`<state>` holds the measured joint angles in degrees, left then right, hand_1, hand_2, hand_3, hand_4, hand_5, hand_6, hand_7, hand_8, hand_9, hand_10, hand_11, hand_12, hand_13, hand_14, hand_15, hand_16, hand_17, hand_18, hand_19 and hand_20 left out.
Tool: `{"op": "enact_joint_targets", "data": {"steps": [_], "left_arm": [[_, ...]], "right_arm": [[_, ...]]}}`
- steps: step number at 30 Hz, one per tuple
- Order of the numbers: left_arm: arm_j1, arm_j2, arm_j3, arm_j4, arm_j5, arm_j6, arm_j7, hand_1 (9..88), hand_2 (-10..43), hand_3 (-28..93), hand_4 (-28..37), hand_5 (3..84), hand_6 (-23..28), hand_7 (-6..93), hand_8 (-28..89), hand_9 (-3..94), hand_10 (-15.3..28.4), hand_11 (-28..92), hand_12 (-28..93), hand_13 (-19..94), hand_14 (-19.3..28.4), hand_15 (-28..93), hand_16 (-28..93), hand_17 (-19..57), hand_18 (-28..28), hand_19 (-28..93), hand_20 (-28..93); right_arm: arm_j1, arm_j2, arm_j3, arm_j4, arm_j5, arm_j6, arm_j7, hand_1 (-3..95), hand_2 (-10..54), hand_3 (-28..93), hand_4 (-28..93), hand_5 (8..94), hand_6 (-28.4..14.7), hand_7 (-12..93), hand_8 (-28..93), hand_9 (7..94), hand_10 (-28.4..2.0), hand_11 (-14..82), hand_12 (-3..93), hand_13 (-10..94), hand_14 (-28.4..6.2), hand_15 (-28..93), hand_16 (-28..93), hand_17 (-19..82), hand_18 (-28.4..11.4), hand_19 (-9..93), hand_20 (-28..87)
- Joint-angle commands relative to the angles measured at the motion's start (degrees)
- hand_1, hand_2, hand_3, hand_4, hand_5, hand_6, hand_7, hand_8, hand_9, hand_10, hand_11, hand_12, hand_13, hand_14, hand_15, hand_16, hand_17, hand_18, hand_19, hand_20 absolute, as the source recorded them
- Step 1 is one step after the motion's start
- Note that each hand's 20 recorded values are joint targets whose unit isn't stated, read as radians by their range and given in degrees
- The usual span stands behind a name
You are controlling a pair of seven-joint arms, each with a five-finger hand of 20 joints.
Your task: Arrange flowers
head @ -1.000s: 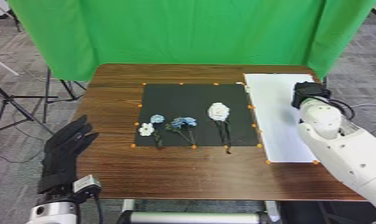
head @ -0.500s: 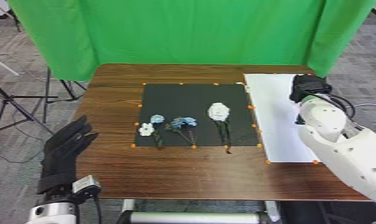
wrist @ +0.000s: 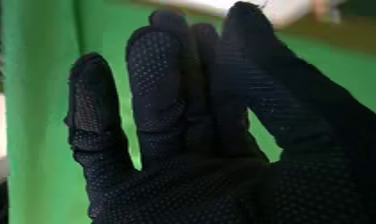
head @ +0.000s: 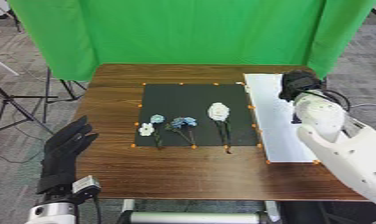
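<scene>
In the head view, several flowers lie on the black mat (head: 189,97): a small white flower (head: 146,129) and a light blue one (head: 157,119) at its left, blue blossoms (head: 184,122) beside them, and a larger white flower (head: 218,112) on the right, its stems crossing the mat's near edge. My right hand (head: 300,84) is over the far part of the white board. My left hand (head: 69,141) stays beside the table's left edge, open. In the right wrist view, my right hand (wrist: 184,185) is open and holds nothing, with its fingers extended.
The white board (head: 282,132) lies right of the mat on the brown table (head: 180,172). Orange markers line the mat and board. Beyond the far table edge hangs a green curtain (head: 193,35). A black stand (head: 29,97) is on the floor at the left.
My right hand has moved left over the far part of the white board. My left hand and the flowers have stayed where they were.
</scene>
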<state>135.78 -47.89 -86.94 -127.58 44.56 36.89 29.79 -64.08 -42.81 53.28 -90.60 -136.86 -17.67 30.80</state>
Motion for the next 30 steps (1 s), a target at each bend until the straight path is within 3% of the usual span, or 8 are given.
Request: {"op": "enact_joint_targets", "data": {"steps": [1, 12, 13, 19, 26, 30], "left_arm": [[0.6, 0.04, 0.1, -0.23, -0.48, 0.55, 0.76, 27.5, 5.1, 84, -17.2, 38.6, 9.9, 16.7, -12, 31.3, 19.1, 37, 5, 24, 27.1, 66, -18, -9.2, 21.7, 61, 4], [-0.11, -0.21, 0.51, -0.04, -0.14, 0.24, 0.37, 27.5, 5.1, 84, -17.1, 38.6, 9.9, 16.6, -12, 31.3, 19.1, 37, 5, 24, 27.0, 66, -18, -9.2, 21.7, 61, 4], [-0.08, 0.05, 0.61, -0.03, -0.58, 0.38, 0.84, 27.5, 5.1, 84, -17.1, 38.6, 9.9, 16.6, -12, 31.3, 19.1, 37, 5, 24, 27.0, 66, -18, -9.2, 21.7, 61, 4], [-0.08, -0.92, 0.2, -0.03, 0.2, -0.09, -0.12, 27.5, 5.1, 84, -17.2, 38.6, 9.9, 16.7, -12, 31.3, 19.1, 37, 5, 24, 27.0, 66, -18, -9.2, 21.7, 61, 4], [-1.13, -0.5, 1.23, 0.36, -0.38, -0.18, -0.06, 27.4, 5.1, 84, -17.1, 38.6, 9.9, 16.7, -12, 31.4, 19.2, 37, 5, 24, 27.0, 66, -18, -9.2, 21.7, 61, 4], [-1.11, -1.32, 0.91, 0.33, 0.52, -0.59, -0.67, 27.5, 5.1, 84, -17.2, 38.6, 9.9, 16.7, -12, 31.3, 19.2, 37, 5, 24, 27.0, 66, -18, -9.2, 21.7, 61, 4]], "right_arm": [[1.3, 1.3, 1.36, 4.89, 3.05, -2.01, 3.92, 40.9, -9.5, 83, -28, 53.5, -6.4, 16, -11, 53.4, -19.2, 20.4, 17.0, 61, -6.9, 71, 20, 35, -19.0, 93, 6], [0.11, 1.14, 2.5, 6.59, 4.54, -3.85, 6.06, 39.8, -9.5, 83, -28, 52.6, -6.4, 16, -11, 53.0, -19.8, 19.2, 17.0, 60, -7.7, 72, 18, 35, -19.3, 93, 5], [-0.03, 0.94, 2.59, 6.72, 4.77, -3.79, 6.01, 39.8, -9.5, 83, -28, 52.8, -6.3, 16, -11, 53.3, -19.7, 19.3, 17.0, 61, -7.8, 72, 17, 35, -19.3, 93, 5], [-0.78, 0.19, 2.72, 7.03, 5.3, -3.47, 6.13, 39.4, -9.5, 84, -28, 53.6, -6.2, 16, -11, 54.2, -19.4, 19.6, 17.0, 61, -8.2, 72, 17, 35, -19.3, 93, 6], [-0.27, 0.03, 0.68, 7.69, 5.3, -0.52, 6.56, 38.8, -9.5, 84, -28, 53.7, -6.1, 16, -11, 55.3, -19.0, 20.3, 17.0, 62, -8.6, 73, 16, 36, -19.3, 93, 6], [-0.34, 0.39, -0.82, 7.84, 4.19, 3.13, 6.11, 38.1, -9.5, 84, -28, 54.8, -5.7, 17, -11, 57.2, -18.2, 21.4, 17.1, 63, -8.4, 73, 15, 36, -19.3, 93, 6]]}}
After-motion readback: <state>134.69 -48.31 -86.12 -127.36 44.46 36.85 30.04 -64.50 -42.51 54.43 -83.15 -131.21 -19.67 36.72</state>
